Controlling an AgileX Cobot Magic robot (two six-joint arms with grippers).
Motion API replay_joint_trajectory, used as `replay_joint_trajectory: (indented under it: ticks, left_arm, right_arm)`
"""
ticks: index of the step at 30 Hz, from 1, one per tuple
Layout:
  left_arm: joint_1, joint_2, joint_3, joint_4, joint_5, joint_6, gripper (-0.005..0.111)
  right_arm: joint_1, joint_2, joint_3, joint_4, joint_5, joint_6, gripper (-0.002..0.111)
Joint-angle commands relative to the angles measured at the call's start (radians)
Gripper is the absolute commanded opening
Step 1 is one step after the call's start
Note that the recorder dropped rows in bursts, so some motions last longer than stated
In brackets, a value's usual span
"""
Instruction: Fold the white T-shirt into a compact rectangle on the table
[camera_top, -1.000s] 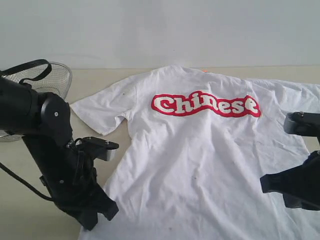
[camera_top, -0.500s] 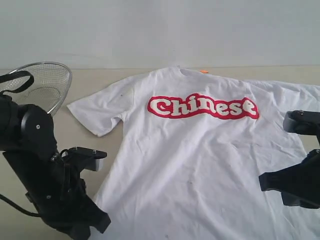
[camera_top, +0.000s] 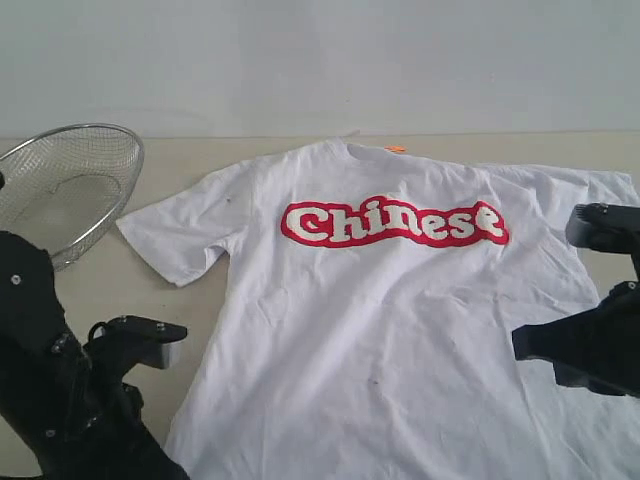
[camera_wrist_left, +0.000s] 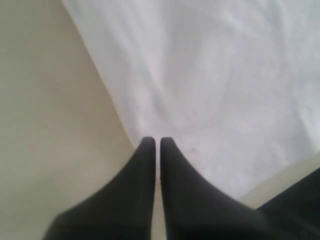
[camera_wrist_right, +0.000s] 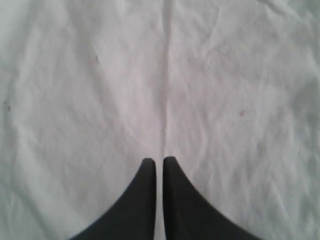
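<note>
Wrist views: left tool tips together at the white T-shirt's side edge; right tool, also together, sits over mid-cloth.

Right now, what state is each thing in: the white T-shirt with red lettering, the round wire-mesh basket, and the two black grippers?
white T-shirt with red lettering: spread flat on the pale beige table, print up, not yet folded.
round wire-mesh metal basket: resting beside the shirt's sleeve, apart from it, nothing visible inside.
left gripper: shut, tips at the shirt's edge.
right gripper: shut, tips over the shirt's cloth.
</note>
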Motion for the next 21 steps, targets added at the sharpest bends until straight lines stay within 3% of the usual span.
replay_joint_trajectory:
  ticks: [1,7,12,17,21]
  left_arm:
    - [-0.005,-0.086,0.003,0.012,0.001,-0.022,0.004]
    - [0.006,-0.141,-0.072,0.012,-0.022,-0.054,0.004]
    - [0.05,-0.118,-0.213,0.038,0.041,-0.059,0.004]
    - [0.101,-0.024,-0.392,0.062,0.059,-0.043,0.004]
    - [0.117,0.138,-0.547,0.058,0.051,-0.016,0.004]
  right_arm:
    - [0.0,-0.005,-0.003,0.002,-0.065,-0.009,0.0]
    - [-0.005,0.053,-0.149,-0.005,-0.029,-0.009,0.0]
    - [-0.104,0.178,-0.365,-0.016,0.067,-0.026,0.0]
    - [-0.26,0.415,-0.701,-0.004,0.208,-0.135,0.0]
    - [-0.269,0.629,-0.948,0.021,0.21,-0.192,0.0]
